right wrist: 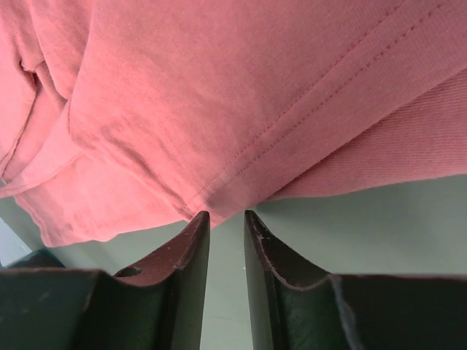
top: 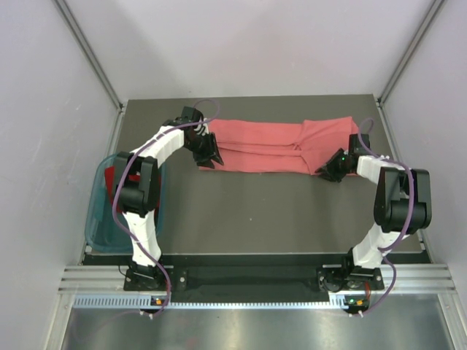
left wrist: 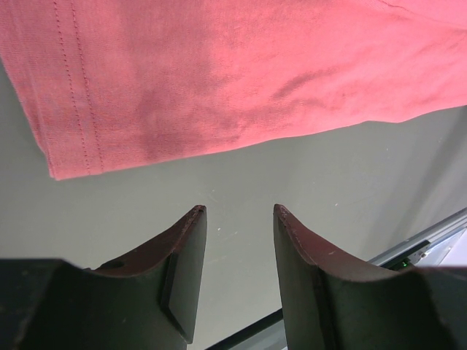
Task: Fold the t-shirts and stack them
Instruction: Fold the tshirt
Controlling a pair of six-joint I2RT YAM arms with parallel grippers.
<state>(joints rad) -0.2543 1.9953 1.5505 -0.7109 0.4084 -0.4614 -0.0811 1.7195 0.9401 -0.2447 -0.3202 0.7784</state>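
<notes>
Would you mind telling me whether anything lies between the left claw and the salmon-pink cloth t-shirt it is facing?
Nothing visible does. Only a strip of bare grey table separates the open left claw from the near edge of the salmon-pink cloth t-shirt.

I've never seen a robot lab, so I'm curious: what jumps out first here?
A pink shirt, folded into a long strip, lies across the far side of the table. The left end effector and right end effector flank its two ends. A teal basket holding a red shirt sits at the table's left edge.
</notes>
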